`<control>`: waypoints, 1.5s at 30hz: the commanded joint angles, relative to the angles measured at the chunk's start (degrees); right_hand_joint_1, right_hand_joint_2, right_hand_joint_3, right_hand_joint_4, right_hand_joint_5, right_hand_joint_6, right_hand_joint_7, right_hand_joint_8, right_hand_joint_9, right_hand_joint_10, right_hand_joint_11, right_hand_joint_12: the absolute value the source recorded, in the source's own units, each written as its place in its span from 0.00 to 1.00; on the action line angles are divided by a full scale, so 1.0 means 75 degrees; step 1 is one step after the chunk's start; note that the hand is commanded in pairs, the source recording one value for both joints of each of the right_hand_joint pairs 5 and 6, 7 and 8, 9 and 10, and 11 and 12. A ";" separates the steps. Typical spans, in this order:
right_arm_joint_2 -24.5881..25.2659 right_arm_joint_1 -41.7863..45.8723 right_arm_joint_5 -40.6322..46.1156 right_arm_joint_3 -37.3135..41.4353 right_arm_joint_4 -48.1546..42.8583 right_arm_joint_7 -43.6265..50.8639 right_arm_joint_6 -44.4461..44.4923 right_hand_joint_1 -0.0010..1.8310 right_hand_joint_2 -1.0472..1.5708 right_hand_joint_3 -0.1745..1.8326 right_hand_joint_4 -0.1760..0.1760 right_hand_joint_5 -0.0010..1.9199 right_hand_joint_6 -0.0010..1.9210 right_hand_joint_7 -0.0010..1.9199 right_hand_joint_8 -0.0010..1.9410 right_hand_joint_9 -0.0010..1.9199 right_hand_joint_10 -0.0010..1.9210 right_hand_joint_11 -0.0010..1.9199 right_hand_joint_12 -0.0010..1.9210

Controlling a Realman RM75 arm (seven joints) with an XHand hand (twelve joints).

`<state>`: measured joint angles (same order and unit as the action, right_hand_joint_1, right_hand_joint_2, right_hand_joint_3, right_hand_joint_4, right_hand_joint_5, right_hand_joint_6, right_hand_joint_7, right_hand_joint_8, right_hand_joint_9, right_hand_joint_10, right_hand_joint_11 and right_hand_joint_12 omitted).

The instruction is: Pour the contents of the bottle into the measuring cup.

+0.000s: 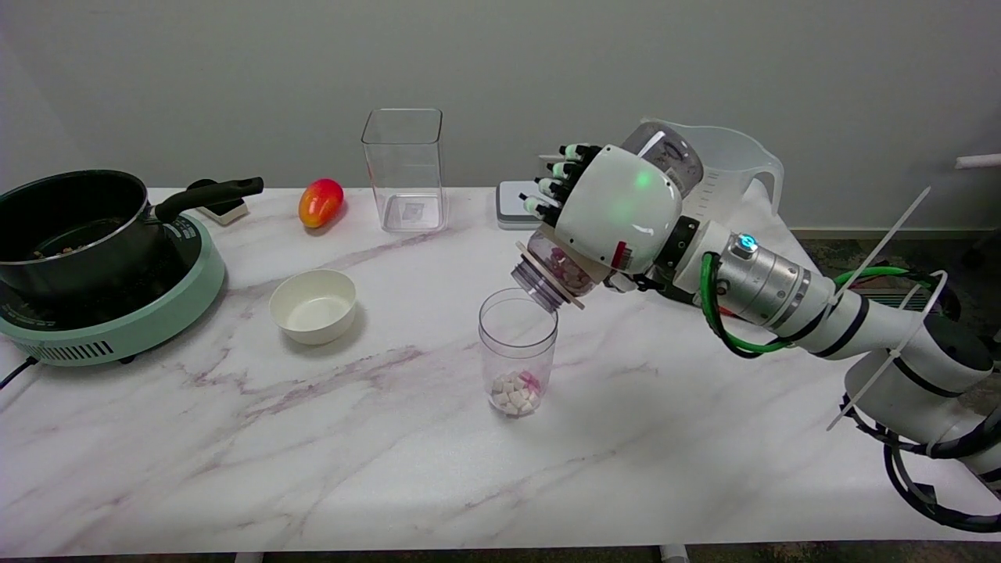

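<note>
Few pieces already in measuring cup (518, 352); our right hand (618, 211) wraps the bottle (559, 274), tilted mouth-down w/ mouth just above cup's rim, long axis slanting up-right.

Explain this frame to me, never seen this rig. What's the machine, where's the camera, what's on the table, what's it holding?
One picture, from a head camera above the table's near side, looking down and across. A white robot arm reaches in from the lower right. Its right hand grips a clear bottle, tilted mouth-down over a clear measuring cup that already holds some small white and pink pieces. Also on the marble table: a black pot on a green cooker, a white bowl, a red-yellow fruit, a tall clear container and a plastic jug.
</note>
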<state>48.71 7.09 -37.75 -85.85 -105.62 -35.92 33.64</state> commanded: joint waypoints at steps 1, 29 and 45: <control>0.0002 -0.0164 -0.0087 -0.0063 -0.0084 -0.0040 -0.0047 0.75 0.96 0.21 0.50 1.00 1.00 1.00 0.99 0.88 0.88 0.69 0.69; -0.0073 -0.0548 -0.0448 -0.0265 -0.0117 -0.0125 0.0134 0.74 0.97 0.20 0.50 1.00 1.00 1.00 0.99 0.89 0.89 0.69 0.69; 0.0193 -0.0686 -0.0406 -0.0425 -0.0053 -0.0125 -0.0292 0.74 0.98 0.20 0.50 1.00 1.00 1.00 0.99 0.89 0.89 0.70 0.70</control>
<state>48.19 2.75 -41.20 -87.88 -106.44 -36.65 33.95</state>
